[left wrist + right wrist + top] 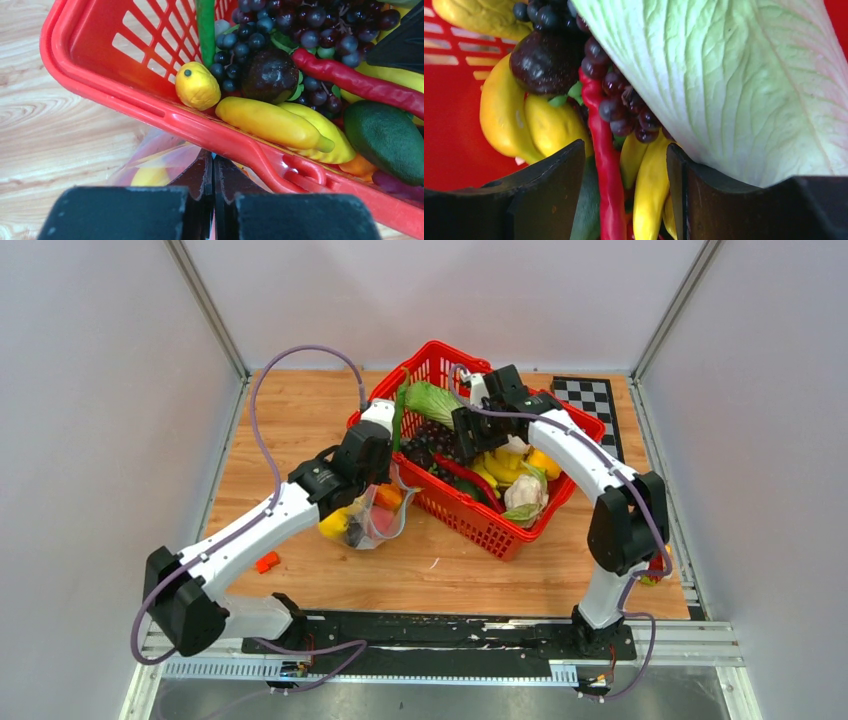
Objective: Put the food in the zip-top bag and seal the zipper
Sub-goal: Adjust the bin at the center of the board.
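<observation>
The zip-top bag (378, 518) hangs clear and crinkly just left of the red basket (482, 522), with a yellow fruit (337, 523), an orange piece and a red piece inside. My left gripper (384, 483) is shut on the bag's upper edge. In the left wrist view its pads (202, 172) are pressed together, and a teal sliver of the zipper (213, 155) shows at their tips. My right gripper (626, 150) is down in the basket with its jaws apart. A red chili (605, 170) and a yellow banana (651, 187) lie between the fingers, not pinched.
The basket holds the long green-white cabbage (734, 75), dark grapes (305, 22), a plum (270, 75), an avocado (387, 137), more bananas (270, 122) and a white cauliflower (527, 496). A small orange piece (266, 562) lies on the wood at the left. A checkerboard (590, 400) sits at the back right.
</observation>
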Robot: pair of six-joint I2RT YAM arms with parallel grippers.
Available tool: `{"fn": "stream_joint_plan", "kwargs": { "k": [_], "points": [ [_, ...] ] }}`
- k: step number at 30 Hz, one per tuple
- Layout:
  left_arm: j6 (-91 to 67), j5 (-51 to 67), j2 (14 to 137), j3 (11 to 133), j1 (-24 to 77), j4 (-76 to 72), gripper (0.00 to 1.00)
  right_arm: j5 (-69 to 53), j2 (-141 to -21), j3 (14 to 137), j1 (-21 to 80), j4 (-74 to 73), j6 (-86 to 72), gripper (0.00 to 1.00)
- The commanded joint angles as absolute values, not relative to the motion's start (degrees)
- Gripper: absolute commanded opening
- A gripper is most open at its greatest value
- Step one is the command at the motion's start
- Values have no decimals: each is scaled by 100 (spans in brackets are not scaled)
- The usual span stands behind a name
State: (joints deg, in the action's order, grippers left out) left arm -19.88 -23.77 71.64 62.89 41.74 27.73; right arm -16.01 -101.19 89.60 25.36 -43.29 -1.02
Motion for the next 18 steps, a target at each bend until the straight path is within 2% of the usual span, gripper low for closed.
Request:
{"fn": "stream_joint_plan", "kwargs": {
  "k": [1, 5, 10, 14, 18],
  "points": [
    [-1751, -2129, 7697, 6970, 3975, 1885, 0, -755, -10580, 9493, 2550, -3375, -565, 61],
    [-1635, -2161, 7972, 7309, 3910, 2006, 0, -596, -10717, 9575, 2367, -2674, -960, 61],
    [-1669, -2174, 7550, 6922, 3894, 2248, 0, -1470, -10664, 10056, 2081, -3731, 146, 67],
    [-1818, -1960, 6906, 6300, 3885, 2320, 0, -2728, -10273, 9843, 1985, -4961, 1414, 73],
    [-2019, -1492, 6412, 5834, 3887, 2434, 0, -3098, -9855, 9201, 2039, -5296, 2118, 75]
  ]
}}
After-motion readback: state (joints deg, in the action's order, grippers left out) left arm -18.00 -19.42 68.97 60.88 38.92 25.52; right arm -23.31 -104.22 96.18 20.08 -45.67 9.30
